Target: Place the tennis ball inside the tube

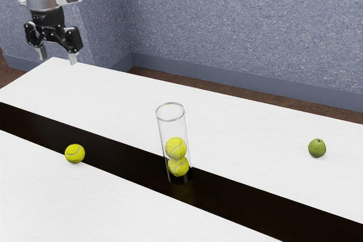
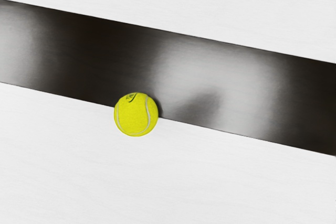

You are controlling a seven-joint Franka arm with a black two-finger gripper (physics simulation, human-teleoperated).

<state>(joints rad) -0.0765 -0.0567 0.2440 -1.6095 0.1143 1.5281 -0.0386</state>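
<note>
Jaws: wide apart, on the gripper (image 1: 57,55), black with pale fingertips, pointing down. It is raised at the exterior view's upper left, well apart from the loose ball.

Item, one loose ball (image 1: 75,153): tennis, yellow, with a pale curved seam (a small dark mark on its skin can be seen in the wrist view). Lies outside the tube, across one long edge of the dark stripe (image 1: 122,161), partly over the stripe and partly over the white of the table (image 1: 238,123).

Item, one tube (image 1: 172,130): clear, upright on the stripe, its round mouth upward; set well apart from the loose ball, toward the exterior view's right.

Contents of same, two more tennis balls, stacked: a lower ball (image 1: 178,168) near the base and an upper ball (image 1: 176,148) resting on it (the space above them reaches up to the mouth).

Item, one fruit (image 1: 317,148): green, roundish, with a short stem (kind uncertain). Lies on the white part at the exterior view's right, well apart from the tube.

Setting: a speckled blue-grey wall (image 1: 244,26), with a plain baseboard (image 1: 227,81) along its foot.
</note>
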